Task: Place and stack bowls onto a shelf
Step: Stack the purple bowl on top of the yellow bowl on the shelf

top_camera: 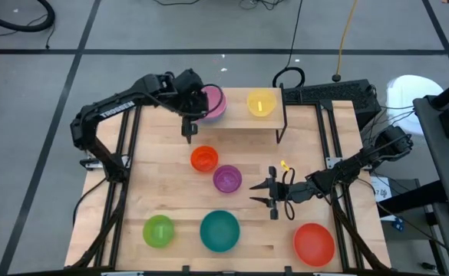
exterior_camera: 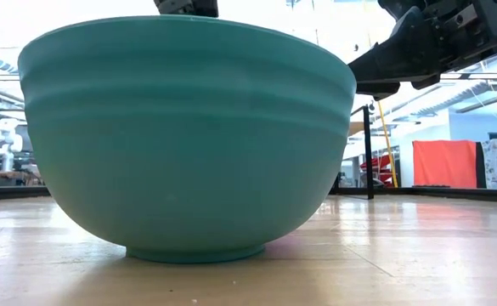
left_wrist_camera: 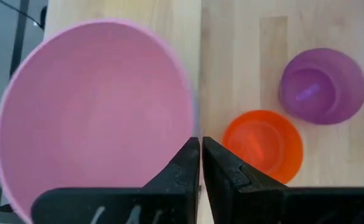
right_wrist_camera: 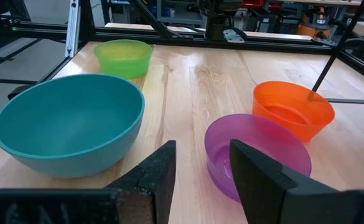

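Three bowls sit on the shelf [top_camera: 243,123] at the desk's far edge: pink bowl [top_camera: 211,102] inside a blue one left, yellow bowl [top_camera: 260,103] right. Orange [top_camera: 204,159], purple [top_camera: 227,179], green [top_camera: 159,231], teal [top_camera: 219,231] and red [top_camera: 314,242] bowls remain on the desk [top_camera: 163,184]. The left gripper [top_camera: 189,135], jaws pressed together, hangs beside the pink bowl; the right gripper [top_camera: 264,192], jaws spread, faces the purple one.

On my feed the wooden counter [top_camera: 163,195] carries orange [top_camera: 204,159], purple [top_camera: 227,179], green [top_camera: 159,231], teal [top_camera: 219,231] and red [top_camera: 314,242] bowls, while the shelf [top_camera: 236,119] holds pink [top_camera: 215,102], blue and yellow [top_camera: 261,103] ones.
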